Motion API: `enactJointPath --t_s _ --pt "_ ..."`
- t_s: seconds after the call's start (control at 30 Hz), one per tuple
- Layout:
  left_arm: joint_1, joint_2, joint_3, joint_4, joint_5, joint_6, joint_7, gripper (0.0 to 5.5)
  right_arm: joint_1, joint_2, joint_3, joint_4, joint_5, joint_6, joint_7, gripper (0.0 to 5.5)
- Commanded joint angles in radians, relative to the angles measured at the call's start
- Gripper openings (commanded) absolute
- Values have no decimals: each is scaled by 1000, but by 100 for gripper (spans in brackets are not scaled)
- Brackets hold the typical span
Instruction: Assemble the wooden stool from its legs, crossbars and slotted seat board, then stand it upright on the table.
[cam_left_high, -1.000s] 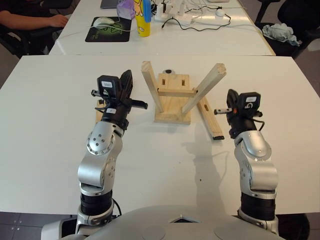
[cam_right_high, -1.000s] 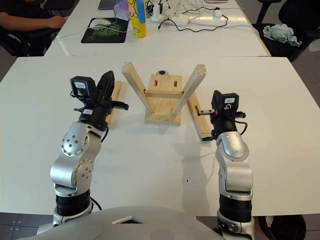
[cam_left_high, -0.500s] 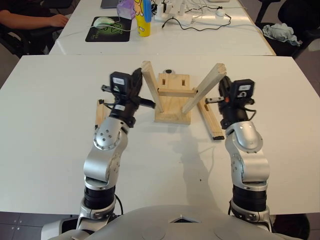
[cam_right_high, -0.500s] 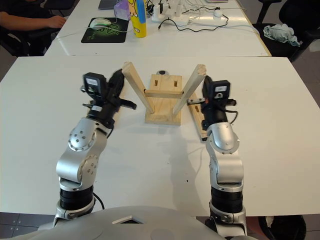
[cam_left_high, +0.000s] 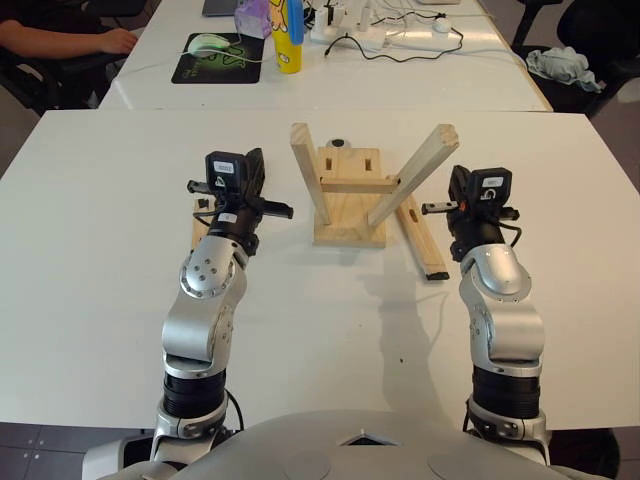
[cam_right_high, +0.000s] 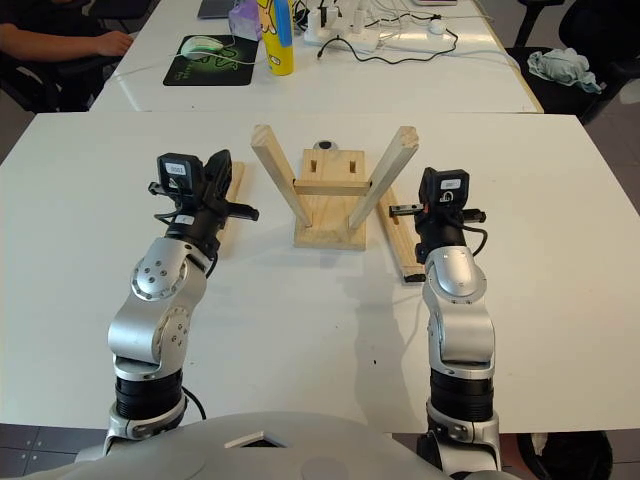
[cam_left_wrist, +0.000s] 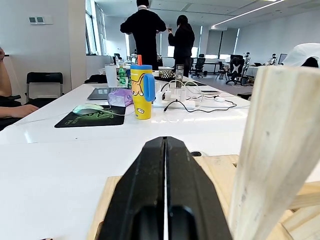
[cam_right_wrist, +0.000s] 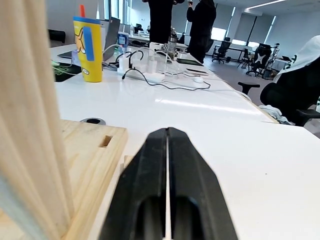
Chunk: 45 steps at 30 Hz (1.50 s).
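The left gripper (cam_left_wrist: 165, 144) and the right gripper (cam_right_wrist: 167, 134) both have their fingers pressed together, holding nothing. Between them the seat board (cam_left_high: 349, 222) lies flat, with 2 legs (cam_left_high: 308, 170) poking up and 1 crossbar (cam_left_high: 357, 184) joining them. A loose leg (cam_left_high: 428, 250) lies just beside the right gripper.

Head stereo: down on table (cam_left_high: 90, 330); wrist cams low, fwd, close.
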Motion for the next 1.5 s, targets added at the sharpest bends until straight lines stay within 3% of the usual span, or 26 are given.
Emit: enactJointPath --t_s 0.03,0.3,0.5,0.67,0.87,1.17,1.5 --pt "4 3 -89 24 -11 55 -53 1 -11 9 81 2 28 5 61 0" --pt "49 69 -47 52 -12 162 -82 1 3 -55 30 140 -11 -1 49 0" --pt "27 212 -101 94 -59 190 -279 1 -132 -144 -64 474 146 -144 285 0" --pt "-47 340 -208 99 -91 212 -484 1 -273 -216 -53 682 198 -265 485 0" --pt "-136 358 -327 157 -18 194 -516 1 -345 -222 31 762 207 -314 662 0" --pt "-228 312 -526 299 191 166 -460 1 -374 -217 107 808 174 -342 713 0" --pt "-227 321 -524 354 305 196 -439 1 -405 -193 175 837 154 -365 749 0"
